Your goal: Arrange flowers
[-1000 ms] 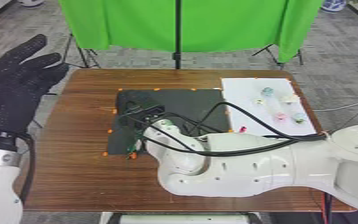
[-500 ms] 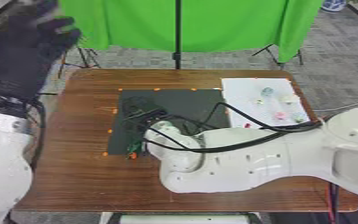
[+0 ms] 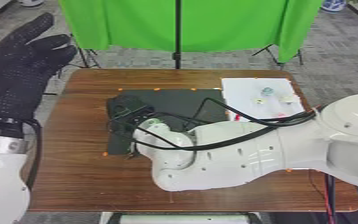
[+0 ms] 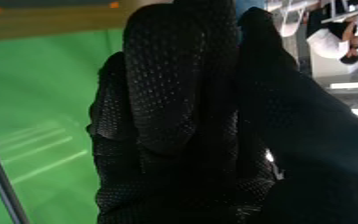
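Observation:
Over the left part of the black mat [image 3: 189,100], my right hand [image 3: 127,109] is low in the head view, dark against dark. What lies under it is hidden. The same right hand [image 4: 162,85] is close up in the right wrist view; whether it holds a stem I cannot tell. On the white sheet [image 3: 242,90] at the right lie small flowers: a pale blue one [image 3: 267,91], a yellowish one [image 3: 259,101] and a whitish one [image 3: 288,99]. My left hand [image 3: 15,75] is raised at the left edge, open, away from the flowers.
The right forearm crosses the mat's lower right and covers the sheet's lower part, with black cables [image 3: 233,147] looping over it. Brown table [image 3: 78,175] surrounds the mat, with small orange marks at the mat's edges. A green cloth [image 3: 140,25] hangs beyond.
My right hand has shifted slightly left over the mat, and its forearm now partly covers the pink flower. The green piece near the mat's lower edge is hidden. My left hand has moved up slightly.

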Controlling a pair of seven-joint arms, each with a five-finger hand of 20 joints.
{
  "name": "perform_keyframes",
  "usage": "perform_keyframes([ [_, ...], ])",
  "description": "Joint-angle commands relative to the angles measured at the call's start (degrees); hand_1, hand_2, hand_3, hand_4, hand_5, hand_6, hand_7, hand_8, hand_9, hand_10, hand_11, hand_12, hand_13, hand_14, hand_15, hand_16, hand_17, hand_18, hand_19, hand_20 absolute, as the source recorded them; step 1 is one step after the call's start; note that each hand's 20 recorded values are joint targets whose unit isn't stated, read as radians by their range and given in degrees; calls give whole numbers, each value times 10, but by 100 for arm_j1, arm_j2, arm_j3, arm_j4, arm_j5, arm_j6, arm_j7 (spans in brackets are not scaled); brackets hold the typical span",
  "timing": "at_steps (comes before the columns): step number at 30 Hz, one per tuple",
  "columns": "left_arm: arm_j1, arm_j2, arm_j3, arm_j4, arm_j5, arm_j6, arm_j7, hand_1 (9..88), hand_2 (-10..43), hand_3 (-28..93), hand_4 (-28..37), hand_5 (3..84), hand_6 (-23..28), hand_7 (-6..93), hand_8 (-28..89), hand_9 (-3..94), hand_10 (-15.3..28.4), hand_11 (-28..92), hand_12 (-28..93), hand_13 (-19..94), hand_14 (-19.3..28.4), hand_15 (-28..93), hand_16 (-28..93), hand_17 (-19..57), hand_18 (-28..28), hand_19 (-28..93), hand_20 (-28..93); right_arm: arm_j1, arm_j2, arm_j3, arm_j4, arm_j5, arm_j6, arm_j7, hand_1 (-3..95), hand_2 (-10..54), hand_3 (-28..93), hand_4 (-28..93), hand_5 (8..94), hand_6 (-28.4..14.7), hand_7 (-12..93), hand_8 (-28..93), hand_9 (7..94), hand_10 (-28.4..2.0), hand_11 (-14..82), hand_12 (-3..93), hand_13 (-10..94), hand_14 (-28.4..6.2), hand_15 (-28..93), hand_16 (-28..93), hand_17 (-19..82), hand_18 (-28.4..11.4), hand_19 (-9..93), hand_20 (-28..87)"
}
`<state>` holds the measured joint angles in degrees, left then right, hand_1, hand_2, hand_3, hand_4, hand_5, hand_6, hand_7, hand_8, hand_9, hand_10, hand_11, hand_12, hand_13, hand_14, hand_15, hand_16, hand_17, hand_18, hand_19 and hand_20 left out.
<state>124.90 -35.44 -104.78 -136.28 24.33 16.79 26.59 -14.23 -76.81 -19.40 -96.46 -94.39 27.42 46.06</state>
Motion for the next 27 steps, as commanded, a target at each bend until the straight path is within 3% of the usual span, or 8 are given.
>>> perform_keyframes([
  [1,-142,10,79,42,-52,-9,44,228,70,799,-234,373,100,184,-110,356,210,308,115,263,284,550,-103,-74,255,609,153,120,-78,60,51,67,-202,-76,526,-95,645,-283,772,57,167,-30,926,-46,158,233,848,-23,538,205,420,-152,932,82],
  [4,-174,1,87,59,-29,-71,23,228,70,799,-234,373,100,183,-110,355,211,309,115,263,284,550,-103,-74,255,609,153,102,-64,88,58,80,-207,-13,522,-95,633,-283,743,57,162,-38,919,-49,160,228,844,-22,541,204,419,-152,932,83],
  [7,-118,0,65,43,-60,-17,79,227,70,800,-233,372,100,184,-110,355,211,308,115,263,284,550,-103,-74,255,610,153,115,-81,86,65,101,-248,5,518,-95,629,-283,735,56,167,-45,914,-49,167,219,842,-23,544,201,418,-151,932,83],
  [15,-48,-30,55,53,-62,-79,140,228,69,801,-233,374,101,183,-110,355,211,307,115,262,284,550,-103,-73,255,610,153,41,-1,113,102,81,-405,103,499,-95,641,-283,703,53,176,-55,901,-52,171,210,838,-25,547,196,414,-152,932,81],
  [22,131,-148,-64,-5,-33,-13,5,229,70,800,-233,374,101,184,-110,355,211,308,115,263,284,550,-103,-73,255,610,152,-113,111,248,78,-7,-436,-3,490,-95,650,-283,698,52,177,-60,899,-53,179,201,838,-27,547,194,412,-155,932,85],
  [25,347,-226,-216,-64,-16,33,-32,229,71,798,-233,373,100,184,-110,355,211,309,115,263,284,550,-103,-73,255,611,152,-203,149,346,20,-123,-504,-142,488,-95,649,-283,700,52,177,-59,900,-56,186,197,839,-27,547,194,411,-156,932,87],
  [27,368,-279,-223,-56,-21,50,-95,229,70,798,-233,373,100,184,-110,355,212,308,115,262,284,550,-103,-73,255,611,152,-249,237,415,-42,-22,-582,-404,483,-95,656,-283,700,51,177,-59,898,-57,192,194,838,-28,548,194,409,-158,932,88],
])
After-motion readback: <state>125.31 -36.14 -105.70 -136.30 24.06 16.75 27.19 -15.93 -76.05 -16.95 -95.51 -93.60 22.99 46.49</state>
